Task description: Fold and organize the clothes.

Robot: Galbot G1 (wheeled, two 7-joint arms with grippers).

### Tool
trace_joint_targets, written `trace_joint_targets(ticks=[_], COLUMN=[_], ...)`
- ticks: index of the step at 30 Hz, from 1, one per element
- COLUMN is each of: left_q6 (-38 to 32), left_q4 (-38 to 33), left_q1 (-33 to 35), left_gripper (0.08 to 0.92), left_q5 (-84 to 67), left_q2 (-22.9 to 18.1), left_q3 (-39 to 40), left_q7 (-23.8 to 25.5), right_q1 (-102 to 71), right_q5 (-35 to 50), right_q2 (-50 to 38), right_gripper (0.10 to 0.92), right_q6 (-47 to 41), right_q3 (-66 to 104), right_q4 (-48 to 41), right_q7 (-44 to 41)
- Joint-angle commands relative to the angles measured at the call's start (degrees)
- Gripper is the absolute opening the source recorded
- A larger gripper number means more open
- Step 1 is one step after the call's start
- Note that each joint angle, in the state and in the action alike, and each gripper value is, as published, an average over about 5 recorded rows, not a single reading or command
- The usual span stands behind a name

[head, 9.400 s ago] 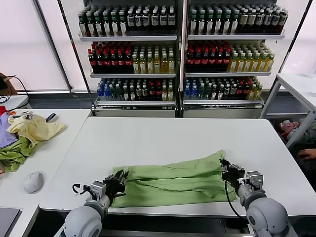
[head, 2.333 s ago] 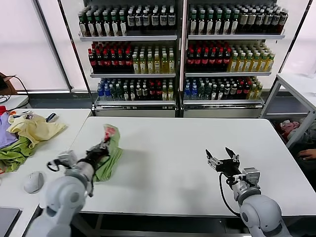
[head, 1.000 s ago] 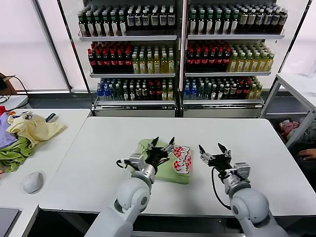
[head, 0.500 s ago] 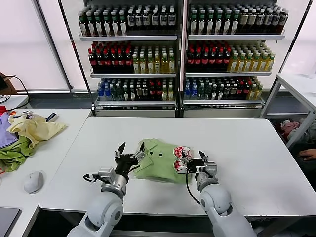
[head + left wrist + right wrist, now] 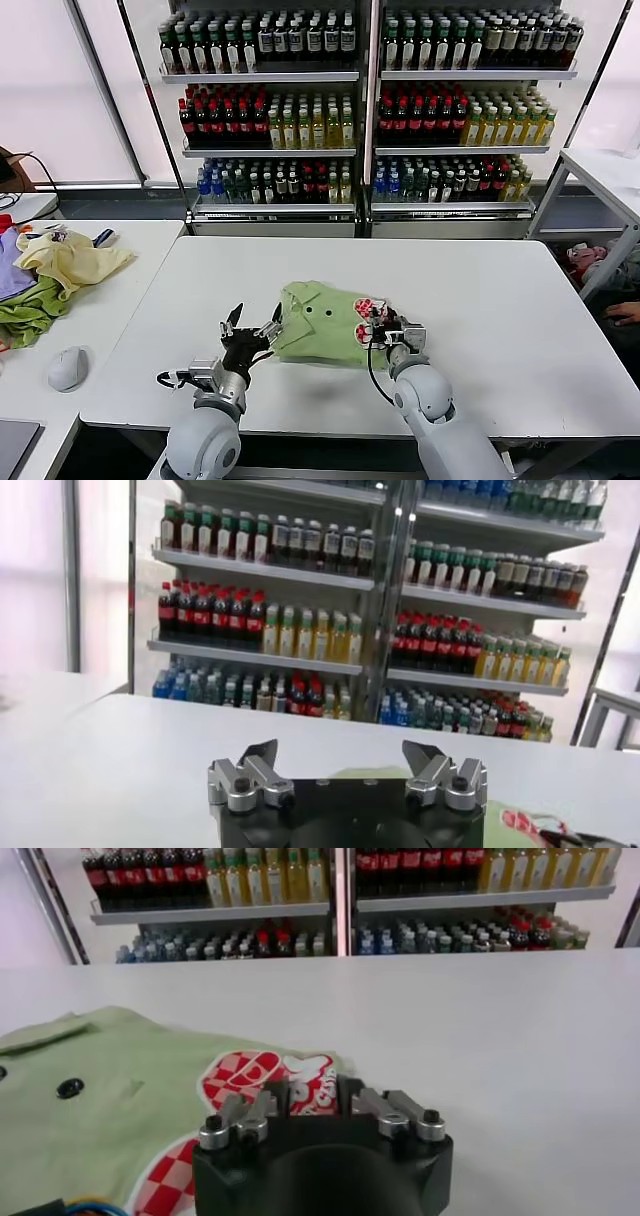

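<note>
The light green shirt [image 5: 315, 332] lies folded in a compact bundle at the middle of the white table [image 5: 500, 300], small buttons up, its red-and-white patch [image 5: 368, 312] at its right end. My left gripper [image 5: 255, 322] is open and empty just off the shirt's left edge; in the left wrist view the gripper [image 5: 340, 752] stands well above the table with a strip of the shirt [image 5: 362, 773] ahead. My right gripper [image 5: 373, 325] is at the patch end; in the right wrist view the gripper [image 5: 312, 1096] has its fingers drawn close on the patch's [image 5: 255, 1073] edge fold.
A side table at the left holds a pale yellow garment [image 5: 70, 260], a darker green one [image 5: 30, 312], a purple one [image 5: 8, 275] and a grey mouse [image 5: 68, 368]. Drink shelves [image 5: 360, 100] stand behind. Another table [image 5: 600, 170] is at the right.
The long spread shirt has been gathered into a folded bundle at mid-table. Over the last half second my left gripper drew back a little from its left edge; my right gripper closed in on the patch edge.
</note>
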Motion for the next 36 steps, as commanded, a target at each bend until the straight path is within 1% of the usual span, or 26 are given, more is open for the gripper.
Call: trace_joint_targets(ticks=[1, 5, 8, 10, 13, 15, 17, 21, 24, 28, 33, 36], left_q6=[-0.29, -0.28, -0.3, -0.31, -0.38, -0.52, -0.65, -0.92, -1.29, -1.75, -2.0, -2.08], left_q4=[-1.08, -1.81, -2.26, -2.41, -2.58, -2.83, -3.19, -3.72, -3.76, -3.71, -4.57, -5.32], left_q1=[2.14, 2.95, 3.59, 3.87, 4.14, 4.31, 4.54, 5.35, 6.02, 6.43, 6.67, 7.08], left_gripper=[0.823, 0.823, 0.823, 0.823, 0.823, 0.823, 0.823, 0.823, 0.823, 0.823, 0.823, 0.823], left_q5=[0.63, 0.7, 0.88, 1.25, 2.44, 3.48, 4.34, 5.49, 6.23, 7.11, 8.13, 8.53], left_q2=[0.57, 0.84, 0.98, 0.99, 0.92, 0.89, 0.94, 1.42, 1.34, 0.92, 1.41, 1.77], left_q3=[-1.03, -1.12, -1.17, -1.15, -0.93, -0.77, -0.74, -0.71, -0.62, -0.62, -0.88, -0.96], left_q7=[-0.12, -0.09, -0.03, 0.01, 0.07, 0.13, 0.17, 0.28, 0.38, 0.55, 0.87, 1.11], right_q1=[4.26, 8.68, 11.7, 13.38, 14.14, 12.36, 8.73, -0.09, -7.04, -15.42, -26.61, -31.65], right_q5=[-1.1, -3.06, -5.73, -10.21, -17.36, -19.41, -20.77, -22.44, -20.55, -16.02, -11.7, -10.53], right_q2=[-1.13, -3.5, -6.19, -7.45, -8.29, -8.37, -7.97, -6.84, -6.97, -7.77, -7.76, -6.52], right_gripper=[0.336, 0.223, 0.156, 0.135, 0.128, 0.128, 0.14, 0.227, 0.313, 0.425, 0.564, 0.65], right_q6=[-0.27, 0.27, 1.22, 3.77, 8.23, 9.84, 11.9, 15.55, 15.72, 16.62, 17.67, 17.85], right_q3=[-0.66, -0.35, -0.43, -0.53, -0.73, -0.29, 1.4, 6.85, 11.34, 17.25, 22.68, 24.81], right_q4=[-5.06, -8.2, -10.88, -12.8, -14.43, -13.18, -10.62, -3.66, 2.88, 11.91, 23.48, 27.9], right_q7=[-2.41, -5.54, -8.98, -12.32, -15.94, -15.86, -14.06, -8.64, -7.39, -8.52, -11.95, -13.36])
